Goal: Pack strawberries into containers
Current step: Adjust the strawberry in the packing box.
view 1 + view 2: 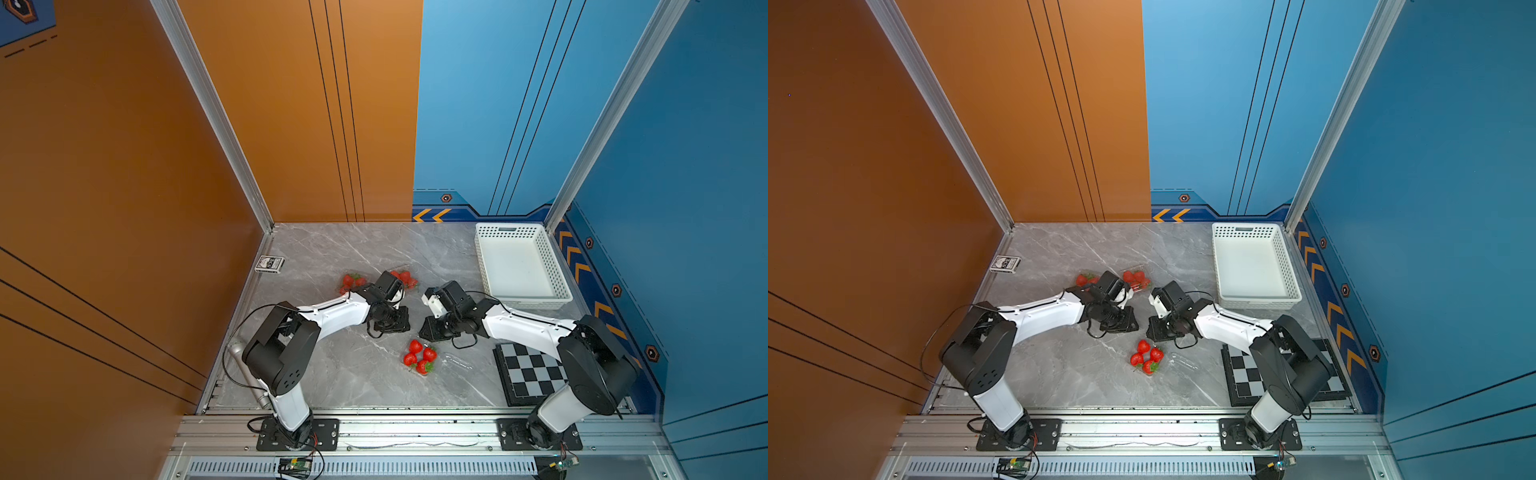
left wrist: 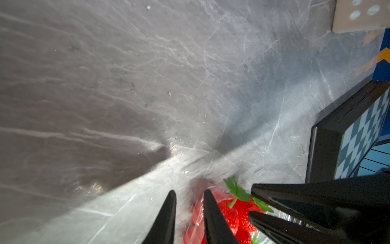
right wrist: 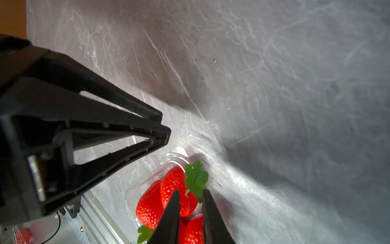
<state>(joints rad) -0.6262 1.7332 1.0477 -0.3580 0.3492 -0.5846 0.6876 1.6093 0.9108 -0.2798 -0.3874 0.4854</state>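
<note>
As left gripper (image 2: 190, 191) and right gripper (image 3: 191, 190) hover barely parted, seemingly empty, over filled clamshell (image 3: 135, 191), fold lid (image 1: 456, 362) squarely.

Far strawberries (image 1: 352, 281): partly hidden behind the left arm (image 1: 332, 311) in both top views.
Chessboard (image 1: 525, 370): part covered by the right arm (image 1: 528, 324).
Card box (image 1: 269, 264): print too small to read.
Near container (image 2: 198, 210): blurred, cut off at the frame edge.

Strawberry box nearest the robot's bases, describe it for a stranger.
Find the black chequered board on the marble table. Beside it lies a clear plastic clamshell container holding four red strawberries. Unlike the two others, it sits nearer than both arms.
</note>
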